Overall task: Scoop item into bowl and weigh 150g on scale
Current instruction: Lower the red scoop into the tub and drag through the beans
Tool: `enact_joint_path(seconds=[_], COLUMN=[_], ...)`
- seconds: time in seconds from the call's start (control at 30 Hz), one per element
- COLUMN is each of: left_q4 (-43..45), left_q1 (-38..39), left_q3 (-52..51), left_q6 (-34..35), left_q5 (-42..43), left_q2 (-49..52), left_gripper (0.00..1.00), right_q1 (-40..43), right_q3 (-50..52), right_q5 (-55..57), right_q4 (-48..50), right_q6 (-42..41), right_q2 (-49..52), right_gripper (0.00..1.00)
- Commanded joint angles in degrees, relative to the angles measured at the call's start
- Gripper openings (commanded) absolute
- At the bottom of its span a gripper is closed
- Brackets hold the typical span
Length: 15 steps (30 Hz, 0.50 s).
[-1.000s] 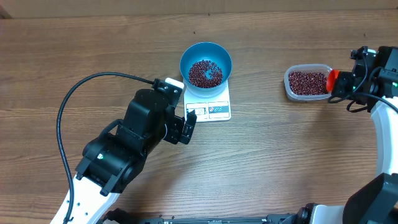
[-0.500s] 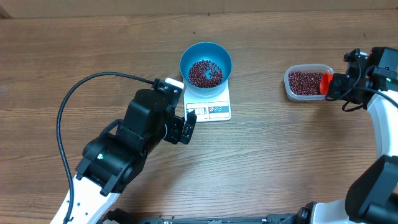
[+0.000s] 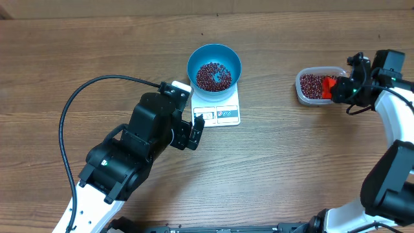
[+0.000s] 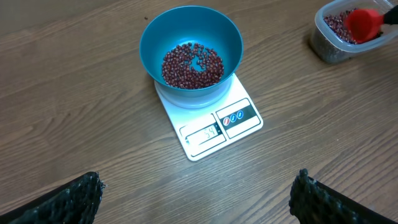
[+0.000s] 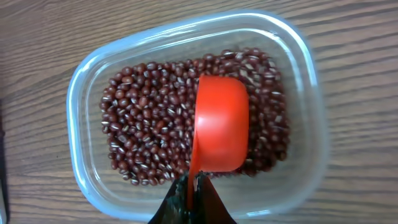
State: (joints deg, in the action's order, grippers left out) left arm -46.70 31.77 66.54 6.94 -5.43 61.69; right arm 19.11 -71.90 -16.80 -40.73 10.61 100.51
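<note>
Our left fingers are spread wide and empty, hanging over the counter just in front of the scale. The blue bowl sits on the scale with some beans in it, clear of those fingers. Over on the right, our right fingers are clamped on the red scoop, its cup just above the beans filling the clear tub.
</note>
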Motion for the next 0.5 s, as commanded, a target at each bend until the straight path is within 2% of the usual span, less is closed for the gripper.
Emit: enact_joint_path(seconds=[0.0, 0.3, 0.47], left_q4=[0.2, 0.2, 0.2], left_q1=[-0.26, -0.26, -0.26], left_q3=[0.7, 0.72, 0.72], left_q6=[0.13, 0.13, 0.13], left_q5=[-0.72, -0.72, -0.72], left_q2=[0.2, 0.2, 0.2], left_gripper=[0.99, 1.0, 1.0], right_q1=[-2.49, -5.55, -5.25], right_q3=[-0.46, -0.44, -0.44], right_q5=[-1.36, -7.76, -7.78], right_q4=[0.09, -0.61, -0.68], right_q6=[0.39, 0.37, 0.24], right_q2=[2.19, 2.21, 2.21], right_gripper=[0.04, 0.04, 0.04])
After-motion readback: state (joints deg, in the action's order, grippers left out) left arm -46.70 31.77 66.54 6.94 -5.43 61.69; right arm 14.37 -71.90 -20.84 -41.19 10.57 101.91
